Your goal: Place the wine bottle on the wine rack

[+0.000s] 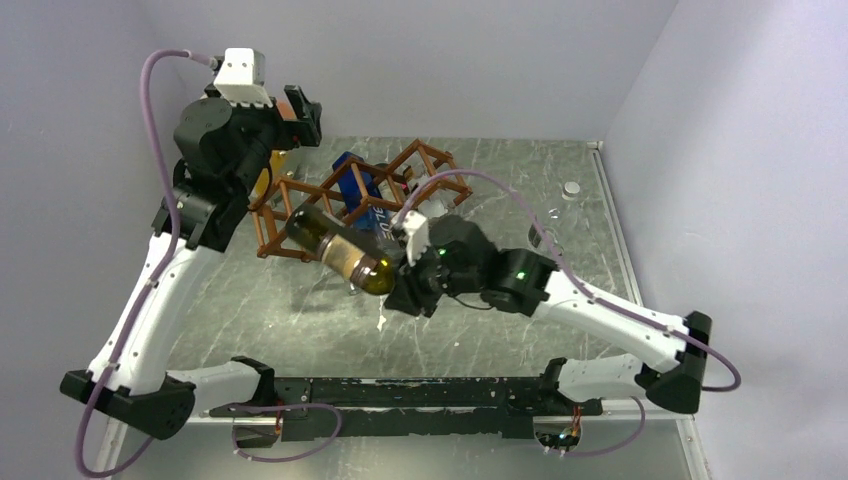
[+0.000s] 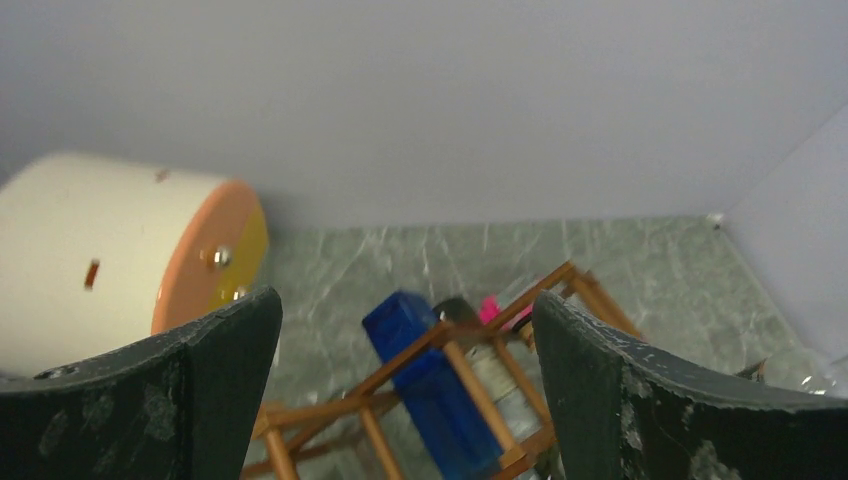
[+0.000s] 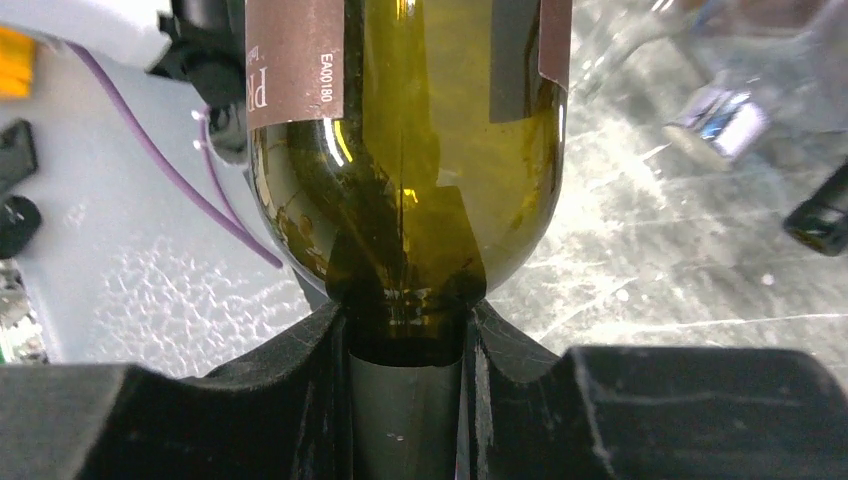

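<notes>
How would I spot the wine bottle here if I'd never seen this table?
Find the reddish-brown wooden wine rack mid-table. Just in front of it, the right gripper holds the wine bottle by its neck. It is olive-green glass with a brown label, unlike the blue bottle lying in the rack.

The wine bottle (image 3: 420, 200) label (image 3: 295, 60) reads "EA00180" (plus larger "PR").

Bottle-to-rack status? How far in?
Done: right gripper is shut on the neck of the wine bottle, held off the table. In hand: bottle lies tilted, base toward the wine rack. To do: seat it in a cell, release. Idle: left gripper open, empty, above the rack.
</notes>
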`<state>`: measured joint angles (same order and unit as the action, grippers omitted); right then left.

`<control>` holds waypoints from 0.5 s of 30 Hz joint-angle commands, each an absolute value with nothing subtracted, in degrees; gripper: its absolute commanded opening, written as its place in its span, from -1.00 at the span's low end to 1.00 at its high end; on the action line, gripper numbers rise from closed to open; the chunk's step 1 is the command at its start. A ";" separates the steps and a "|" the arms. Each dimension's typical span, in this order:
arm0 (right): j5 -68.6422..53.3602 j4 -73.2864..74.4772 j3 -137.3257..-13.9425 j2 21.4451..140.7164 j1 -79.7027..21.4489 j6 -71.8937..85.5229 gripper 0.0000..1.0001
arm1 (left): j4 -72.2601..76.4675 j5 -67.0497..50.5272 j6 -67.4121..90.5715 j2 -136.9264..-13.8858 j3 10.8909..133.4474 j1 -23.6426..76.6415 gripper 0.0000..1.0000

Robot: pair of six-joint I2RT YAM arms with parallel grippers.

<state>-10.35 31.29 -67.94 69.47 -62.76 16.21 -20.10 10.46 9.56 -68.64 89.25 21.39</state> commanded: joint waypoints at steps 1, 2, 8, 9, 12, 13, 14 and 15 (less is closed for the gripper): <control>-4.15 25.56 -69.99 72.82 -68.54 14.42 -1.00 | -29.95 -1.19 16.80 -68.43 87.66 13.81 0.97; -3.32 25.55 -69.84 73.67 -69.49 14.71 -1.00 | -31.01 -2.56 17.18 -67.89 86.12 12.02 0.97; -0.22 23.40 -67.86 77.75 -73.09 17.57 -1.00 | -32.20 -10.10 20.15 -63.90 76.26 2.55 0.97; 0.44 23.30 -68.03 78.57 -73.56 18.22 -1.00 | -32.37 -10.28 20.44 -63.44 75.01 1.86 0.95; 3.09 22.47 -68.10 80.83 -74.20 20.78 -1.00 | -32.61 -10.41 23.01 -62.54 71.81 0.31 0.83; 4.03 21.91 -68.06 81.32 -74.22 21.66 -1.00 | -32.49 -10.58 23.30 -62.40 70.85 0.05 0.79; 5.07 21.58 -68.20 81.86 -74.27 22.78 -1.00 | -32.36 -11.11 23.37 -62.32 70.16 -0.18 0.76; 5.86 21.22 -68.29 82.24 -74.33 23.50 -1.00 | -32.39 -11.44 23.40 -62.43 69.68 -0.32 0.73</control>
